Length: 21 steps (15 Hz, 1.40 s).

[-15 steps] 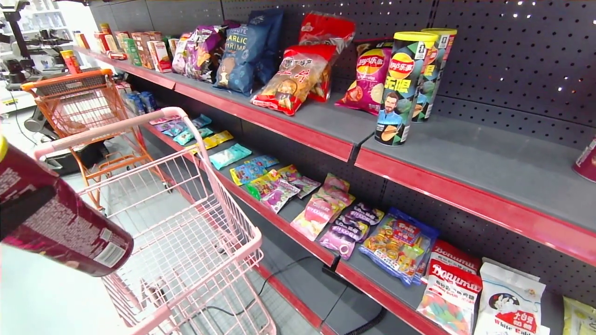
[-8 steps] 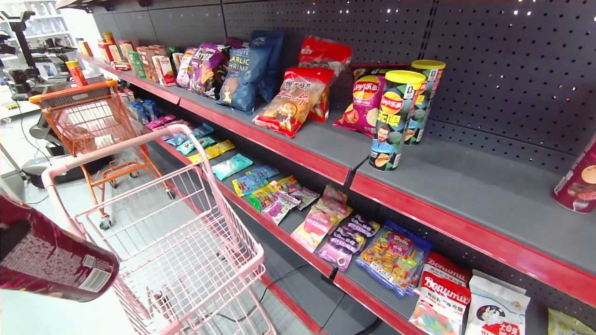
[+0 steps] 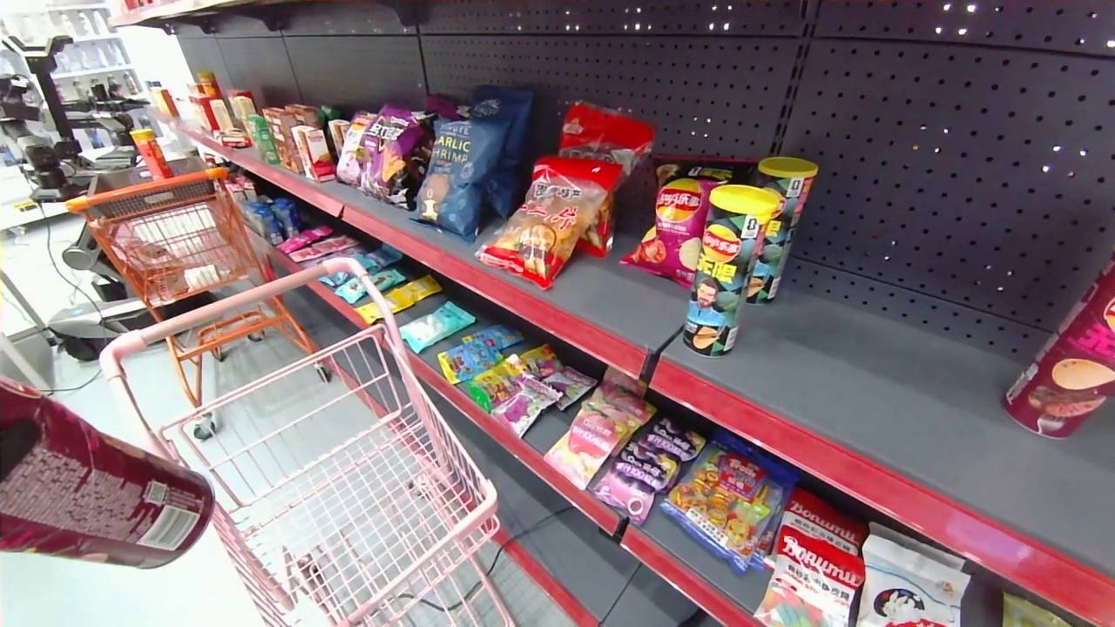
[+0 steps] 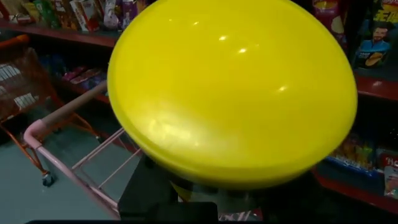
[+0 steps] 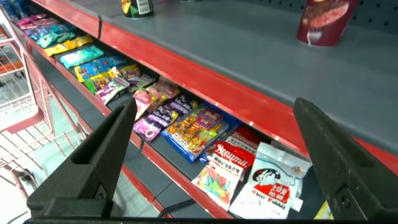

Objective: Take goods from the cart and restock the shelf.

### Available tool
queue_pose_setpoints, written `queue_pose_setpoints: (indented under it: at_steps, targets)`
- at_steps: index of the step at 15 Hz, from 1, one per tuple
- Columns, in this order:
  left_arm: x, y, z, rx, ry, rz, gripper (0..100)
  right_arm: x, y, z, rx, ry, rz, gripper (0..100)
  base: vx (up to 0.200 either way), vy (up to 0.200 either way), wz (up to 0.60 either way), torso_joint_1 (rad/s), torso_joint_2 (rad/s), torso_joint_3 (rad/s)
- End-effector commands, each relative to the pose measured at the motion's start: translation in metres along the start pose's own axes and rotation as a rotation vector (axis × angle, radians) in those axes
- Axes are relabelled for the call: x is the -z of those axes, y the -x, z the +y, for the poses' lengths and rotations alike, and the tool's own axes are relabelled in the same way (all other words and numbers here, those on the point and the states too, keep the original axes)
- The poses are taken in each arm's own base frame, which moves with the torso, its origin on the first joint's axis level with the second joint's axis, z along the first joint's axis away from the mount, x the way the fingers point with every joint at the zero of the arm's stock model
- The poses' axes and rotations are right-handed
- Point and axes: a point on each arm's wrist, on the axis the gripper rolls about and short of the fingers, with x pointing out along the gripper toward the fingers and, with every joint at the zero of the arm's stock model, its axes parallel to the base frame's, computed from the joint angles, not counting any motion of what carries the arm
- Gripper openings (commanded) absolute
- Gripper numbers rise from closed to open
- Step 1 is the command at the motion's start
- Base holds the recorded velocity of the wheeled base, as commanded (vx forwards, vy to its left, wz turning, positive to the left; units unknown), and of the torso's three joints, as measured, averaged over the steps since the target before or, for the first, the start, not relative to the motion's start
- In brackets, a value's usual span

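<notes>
Left hand (image 4: 169, 198) is clenched on the dark red canister (image 3: 96, 501). The canister hangs tilted at 8 o'clock in the head view, toward 9 o'clock from the pink cart (image 3: 366, 488) basket. Its print is glossy, with a barcode patch near the lower end. Its yellow lid (image 4: 230, 87) is smooth, round and slightly domed, right in front of the left wrist camera.

Right hand (image 5: 214, 165) is released, black fingers (image 5: 93, 168) spread wide with nothing between them, out in front of the shelf's red lip.

The upper shelf (image 3: 871, 392) has a matte grey deck, a red metal front edge and a dark pegboard back (image 3: 915, 157). A bare stretch at 4 o'clock lies between two upright green canisters (image 3: 727, 270) with yellow lids and a second red canister (image 3: 1063, 366) at the 3 o'clock edge. Crinkly chip bags (image 3: 549, 218) lean toward 12 o'clock.

The lower shelf (image 3: 557, 475) carries flat candy packets (image 3: 601, 427) laid close together.

The pink cart is thin wire grid with a tubular rim. An orange cart (image 3: 174, 235) stands at 10 o'clock, apart from it.
</notes>
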Motion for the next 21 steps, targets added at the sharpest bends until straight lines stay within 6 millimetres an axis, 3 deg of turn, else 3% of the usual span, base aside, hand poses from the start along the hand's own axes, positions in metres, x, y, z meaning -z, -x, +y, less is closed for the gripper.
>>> queue_pose_setpoints:
  at_steps: [1,8,12,21]
  targets:
    - [-0.001,0.002,-0.001,0.001,-0.005,-0.011,0,0.0,0.0,0.0,-0.001,0.0,0.0,100,0.0,0.0,0.0,0.163,-0.37,-0.212]
    - [-0.001,0.007,-0.002,-0.007,-0.009,-0.028,0,0.0,0.0,0.0,0.0,0.002,0.0,100,0.0,0.0,0.0,0.139,-0.31,-0.168]
    - [0.004,0.017,-0.005,-0.055,-0.021,-0.034,0,0.0,0.0,0.0,0.0,0.0,0.0,100,0.0,0.0,-0.6,0.012,-0.02,-0.017]
    - [0.007,0.017,-0.005,-0.078,-0.093,-0.016,0,0.0,0.0,0.0,-0.001,0.0,0.0,100,0.0,0.0,-0.6,0.006,0.0,0.0]
